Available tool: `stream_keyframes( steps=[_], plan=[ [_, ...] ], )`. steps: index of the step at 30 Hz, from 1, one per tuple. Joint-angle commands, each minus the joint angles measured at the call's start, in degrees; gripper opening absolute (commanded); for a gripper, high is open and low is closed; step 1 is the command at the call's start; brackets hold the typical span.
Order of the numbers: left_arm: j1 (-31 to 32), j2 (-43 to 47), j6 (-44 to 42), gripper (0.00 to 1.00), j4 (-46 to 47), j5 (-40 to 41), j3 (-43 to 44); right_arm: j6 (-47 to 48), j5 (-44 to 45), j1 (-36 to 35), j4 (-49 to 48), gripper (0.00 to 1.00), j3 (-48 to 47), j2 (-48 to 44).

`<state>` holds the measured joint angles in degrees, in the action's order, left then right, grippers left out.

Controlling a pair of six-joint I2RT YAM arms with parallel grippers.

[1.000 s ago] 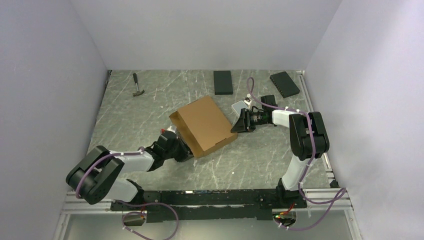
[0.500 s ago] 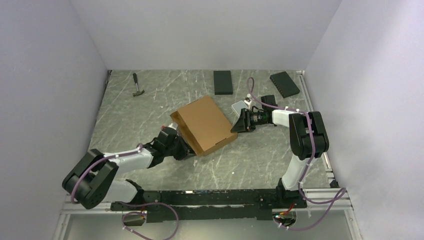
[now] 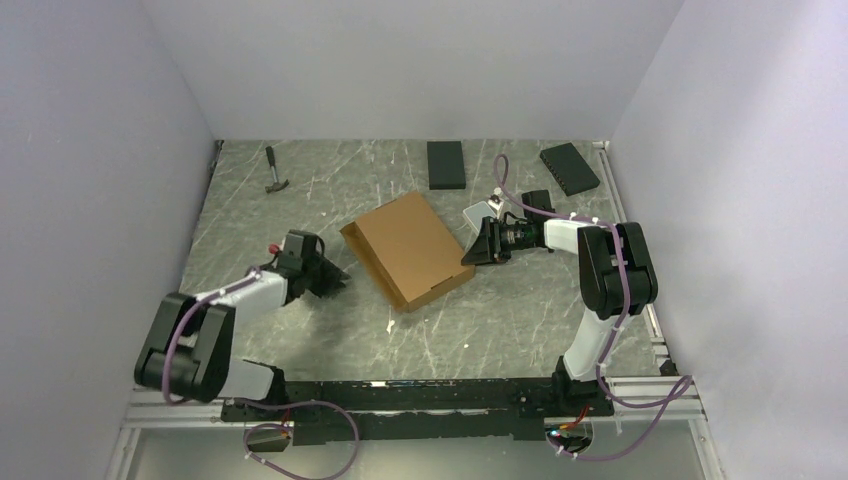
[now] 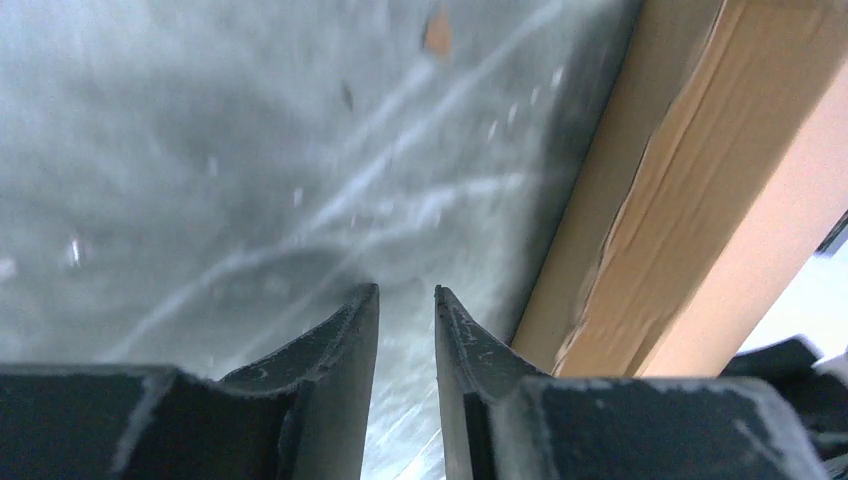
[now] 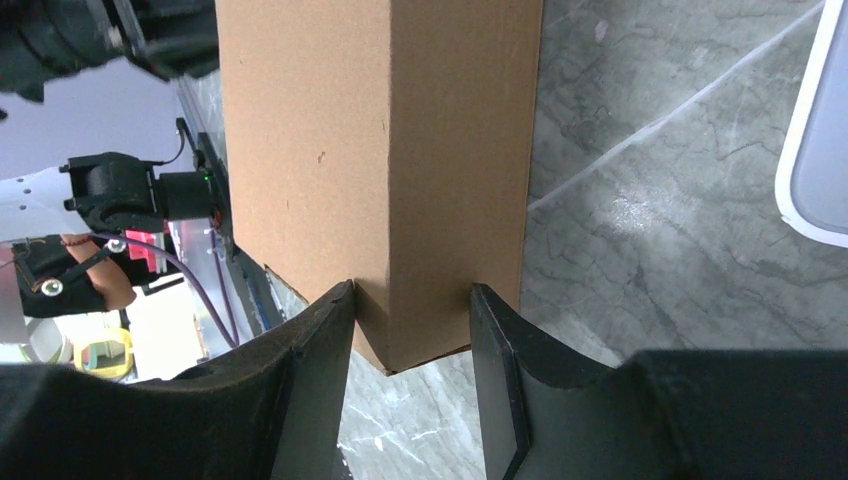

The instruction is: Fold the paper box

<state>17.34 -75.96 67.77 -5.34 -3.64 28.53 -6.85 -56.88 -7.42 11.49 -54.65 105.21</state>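
Note:
The paper box is brown cardboard, folded into a shallow rectangle with its left side still open, lying askew mid-table. My right gripper is at its right corner. In the right wrist view the box corner sits between the partly open jaws of this gripper, with one finger touching the top face. My left gripper is on the table left of the box, apart from it. In the left wrist view this gripper has a narrow gap with only table between, and the box's side shows to the right.
A hammer lies at the back left. Two black slabs lie at the back. A translucent white case sits just behind the right gripper and shows in the right wrist view. Walls enclose three sides.
My left gripper has left the box's near left edge and swung away to the left. The box and the right arm have not moved.

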Motion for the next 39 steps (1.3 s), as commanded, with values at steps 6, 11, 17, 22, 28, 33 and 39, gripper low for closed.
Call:
stream_keyframes(
  steps=[6, 11, 17, 22, 28, 33, 39],
  plan=[
    [-13.9, -22.5, -6.2, 0.12, 10.9, -17.4, 11.7, 3.3, 7.5, -0.4, 0.6, 0.47, 0.1, 2.5],
    [-17.2, -35.5, -5.6, 0.04, 27.1, -34.5, 13.7, 3.2, 7.0, -0.4, 0.6, 0.47, 0.1, 2.6],
    [-17.2, -41.3, -2.9, 0.03, 42.2, -40.3, 13.2, 3.2, 6.9, -0.4, 0.7, 0.47, -0.1, 3.0],
    [-11.3, -36.0, -15.3, 0.03, 9.8, -28.4, 24.3, 3.1, 6.6, -0.7, 0.6, 0.47, 0.0, 2.7],
    [-1.9, -38.0, -21.0, 0.01, -24.3, -3.2, 43.8, 3.3, 6.9, -0.9, 0.9, 0.46, -0.2, 2.6],
    [-1.1, -39.1, -22.3, 0.02, -24.2, -4.0, 45.5, 3.9, 7.2, -0.9, 1.3, 0.46, -0.5, 2.5],
    [-0.8, -36.9, -30.1, 0.06, -25.7, -4.1, 48.0, 4.5, 8.0, -0.9, 1.9, 0.46, -0.8, 2.4]
  ],
)
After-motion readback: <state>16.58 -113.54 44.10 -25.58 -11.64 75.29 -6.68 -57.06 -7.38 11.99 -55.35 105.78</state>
